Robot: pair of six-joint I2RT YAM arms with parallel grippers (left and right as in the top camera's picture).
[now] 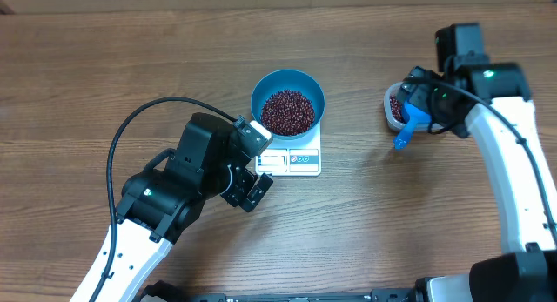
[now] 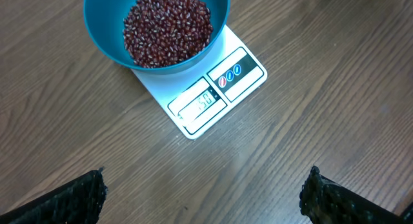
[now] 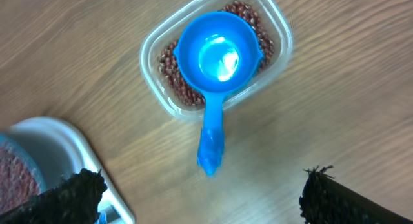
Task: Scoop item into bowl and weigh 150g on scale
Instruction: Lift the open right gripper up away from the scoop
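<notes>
One wooden table. On it are one teal-blue bowl, one white scale, one clear plastic tub and one bright blue scoop. The small dark red beans are far too many to count and form two heaps, one in each container. There are two robot arms, the left arm and the right arm.
</notes>
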